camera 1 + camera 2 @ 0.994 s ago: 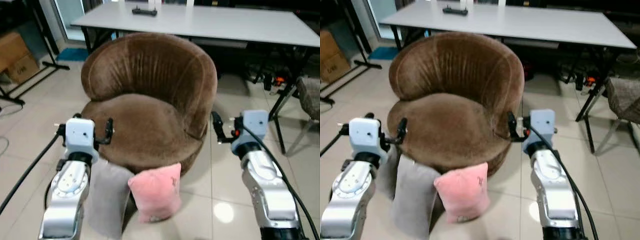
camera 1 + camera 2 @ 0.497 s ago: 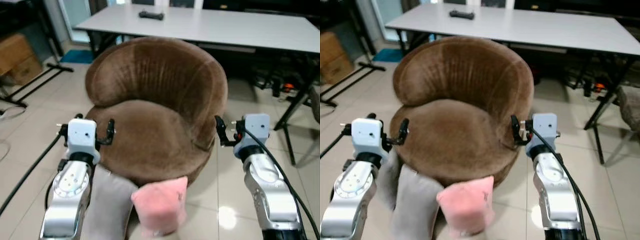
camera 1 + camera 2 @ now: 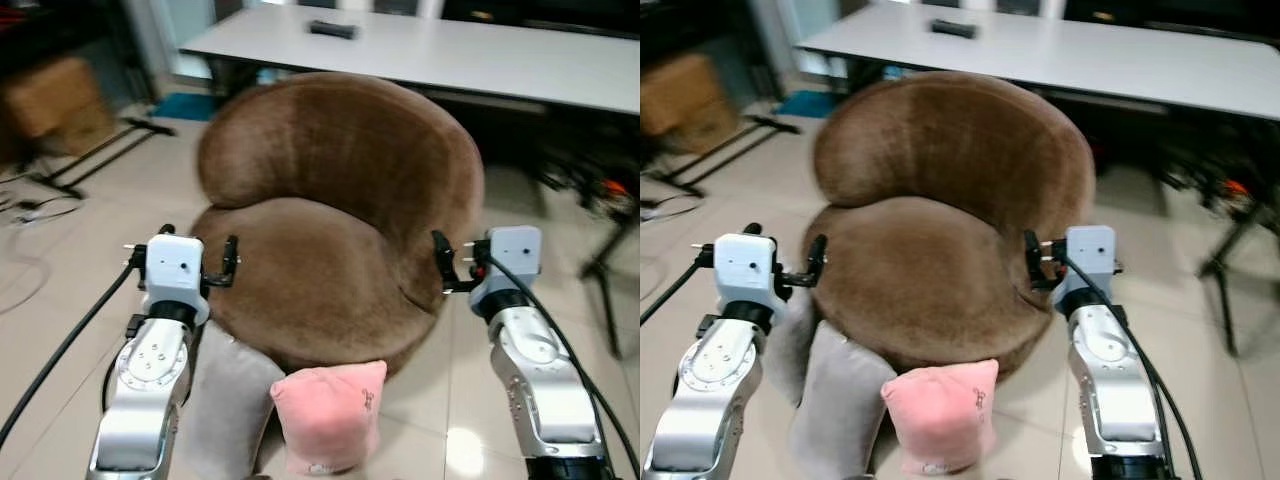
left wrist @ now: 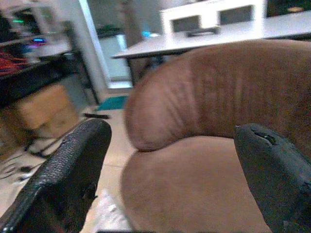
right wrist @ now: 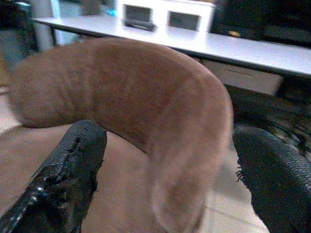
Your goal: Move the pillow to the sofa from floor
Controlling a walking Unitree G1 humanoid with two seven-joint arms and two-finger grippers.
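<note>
The pink pillow [image 3: 330, 415] I have to move stands on the tiled floor [image 3: 60, 300], leaning against the front base of the round brown sofa [image 3: 330, 250], roughly upright with its wider dimension running across my view. A grey cushion [image 3: 225, 400] lies just beside it on my left, also propped on the sofa's base, so I need to keep the two apart when I reach. Both my grippers are raised well above the pillow, level with the seat: the left gripper [image 3: 215, 268] sits at the seat's left edge, the right gripper [image 3: 445, 268] at its right side, and each wrist camera looks across the seat towards the backrest with fingers [image 4: 73, 170] spread wide and nothing between them. The pillow lies below and between the two arms, nearer to me than either set of fingertips, and a little closer to my left arm, though that arm has the grey cushion directly under it. I judge the next move must bring the grippers down and back towards me, closing in on the pillow's two sides. Behind the sofa stands a long white table [image 3: 500, 60].
</note>
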